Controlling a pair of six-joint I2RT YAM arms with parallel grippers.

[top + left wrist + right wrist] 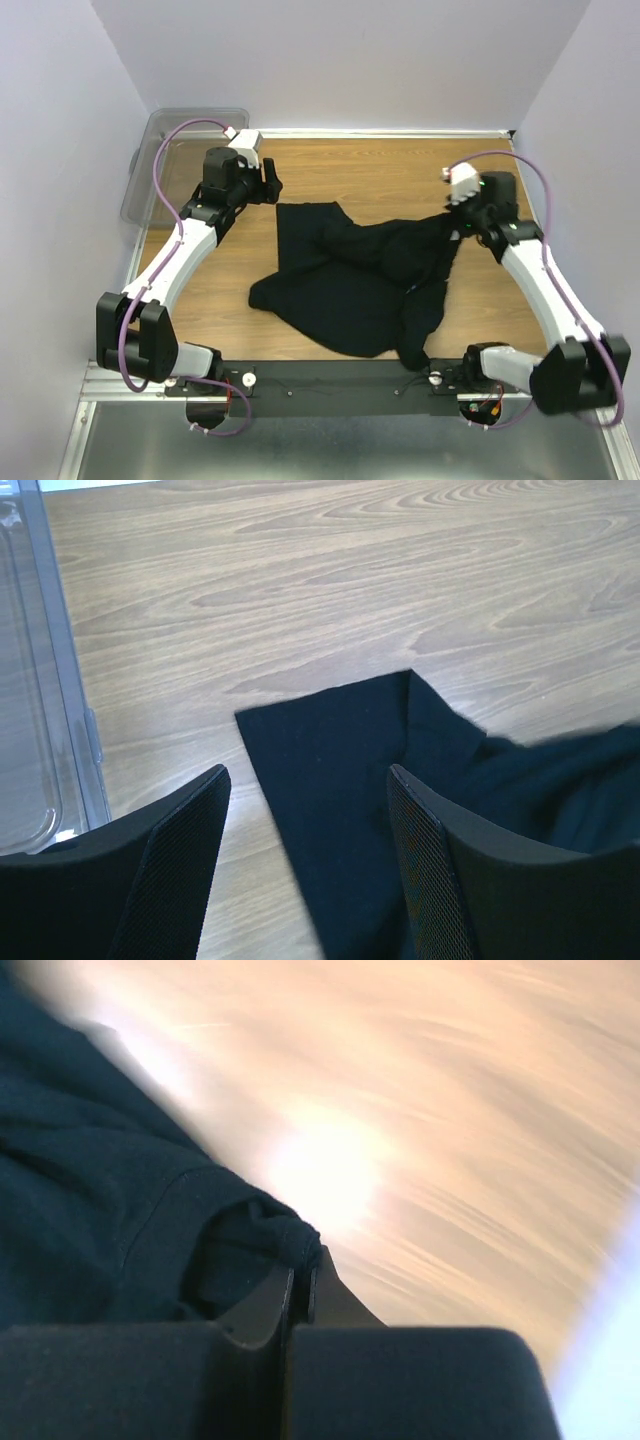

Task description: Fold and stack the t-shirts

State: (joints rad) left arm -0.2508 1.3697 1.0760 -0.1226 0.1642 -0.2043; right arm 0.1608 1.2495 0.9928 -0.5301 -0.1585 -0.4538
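Observation:
One black t-shirt (355, 275) lies crumpled across the middle of the wooden table. My right gripper (462, 222) is shut on the t-shirt's right edge; in the right wrist view a bunched fold of black cloth (285, 1235) is pinched between the closed fingertips of that gripper (301, 1272). My left gripper (268, 180) hovers open over the shirt's far left corner. In the left wrist view the flat black corner (330, 760) lies on the wood between and beyond the spread fingers (185, 830), and nothing is held by the left gripper (305, 810).
A clear plastic bin (175, 150) stands at the far left corner of the table, its wall (60, 680) close to my left gripper. White walls enclose the table on three sides. Bare wood (380, 170) shows behind the shirt.

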